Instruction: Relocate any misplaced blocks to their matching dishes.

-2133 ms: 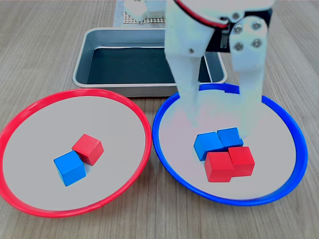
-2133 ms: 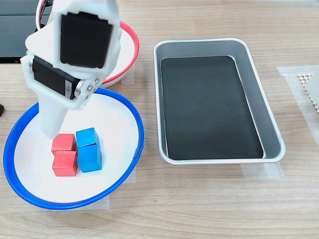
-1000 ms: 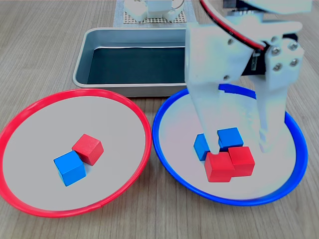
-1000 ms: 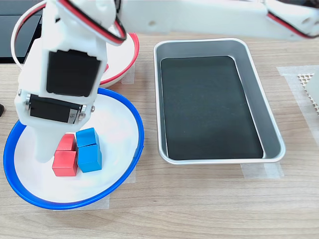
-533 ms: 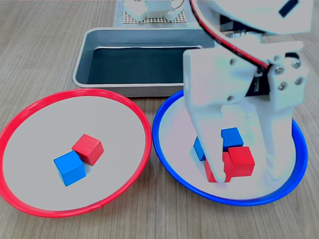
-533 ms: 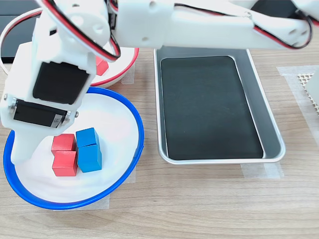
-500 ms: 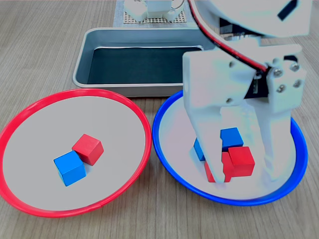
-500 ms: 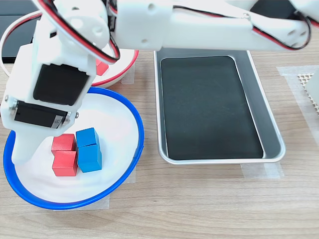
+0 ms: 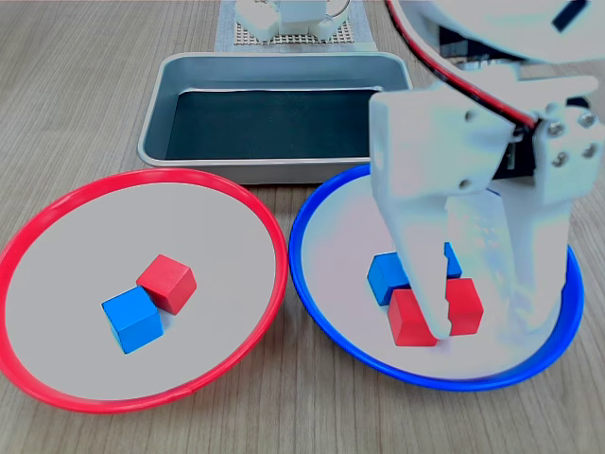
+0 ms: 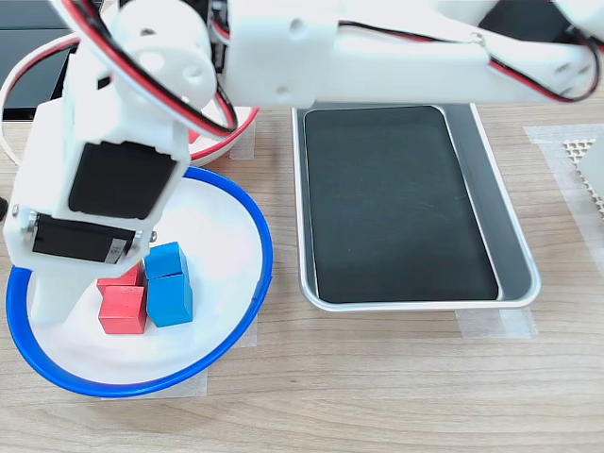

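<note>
- Looking at the first exterior view, two round dishes sit side by side: the red-rimmed dish [image 9: 274, 241] on the first exterior view's left and the blue-rimmed dish [image 9: 317, 317] on its right.
- The red-rimmed dish holds two cubes that touch: one red cube [image 9: 167, 283] and one blue cube [image 9: 132, 320].
- The blue-rimmed dish shows four cubes in a tight bunch: two red blocks [image 9: 408, 319] in front, two blue blocks [image 9: 385, 273] behind.
- The white gripper [image 9: 482, 326] reaches down into this dish. Its jaws stand apart, both in front of the red blocks, not squeezing them.
- One grey metal tray [image 9: 274, 168] sits behind the dishes.
- In the second exterior view, the blue-rimmed dish [image 10: 250, 311] again shows two red blocks [image 10: 123, 309] and two blue blocks [image 10: 169, 282], touching.
- The arm [image 10: 113, 170] hides most of the red-rimmed dish [image 10: 241, 127] and one fingertip.
- The tray [image 10: 491, 179] lies on the second exterior view's right.
</note>
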Controlling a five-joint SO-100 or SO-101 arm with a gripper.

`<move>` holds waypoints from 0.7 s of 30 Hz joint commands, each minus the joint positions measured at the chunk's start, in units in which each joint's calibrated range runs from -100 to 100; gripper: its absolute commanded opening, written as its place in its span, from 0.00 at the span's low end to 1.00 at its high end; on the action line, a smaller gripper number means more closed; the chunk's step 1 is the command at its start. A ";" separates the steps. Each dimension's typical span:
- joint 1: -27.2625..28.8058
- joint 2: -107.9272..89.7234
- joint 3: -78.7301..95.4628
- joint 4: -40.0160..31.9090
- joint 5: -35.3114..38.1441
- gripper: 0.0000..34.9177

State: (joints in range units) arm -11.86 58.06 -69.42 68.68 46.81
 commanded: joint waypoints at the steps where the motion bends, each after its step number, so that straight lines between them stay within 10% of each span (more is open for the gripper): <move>1: -0.33 -0.10 -1.36 1.28 -0.24 0.40; 21: -0.14 2.37 -2.27 -0.87 -0.05 0.42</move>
State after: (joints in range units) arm -12.39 61.04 -69.42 68.92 46.76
